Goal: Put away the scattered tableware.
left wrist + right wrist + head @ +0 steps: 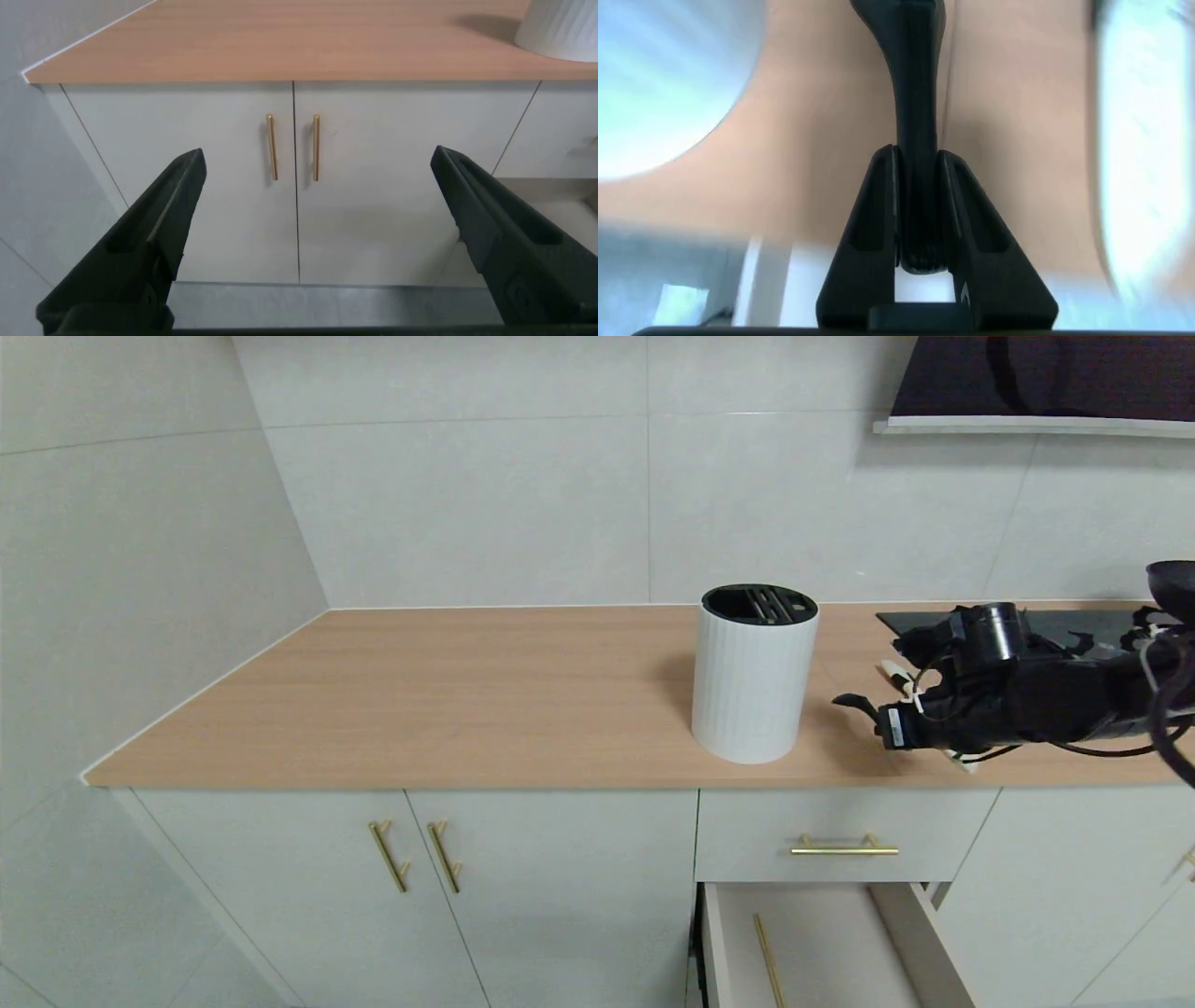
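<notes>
Right hand (920, 219) extends at a downward slant, low over wooden desk (467, 691), right of white ribbed cylindrical holder (754, 681), clamped on slim black utensil handle (915, 84). Left hand (318, 163) spread wide, empty, facing white cabinet doors (374, 187).

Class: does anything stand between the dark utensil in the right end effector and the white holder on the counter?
Nothing visible does. The right end effector is shut on the dark utensil beside the white holder, with just countertop between them.
</notes>
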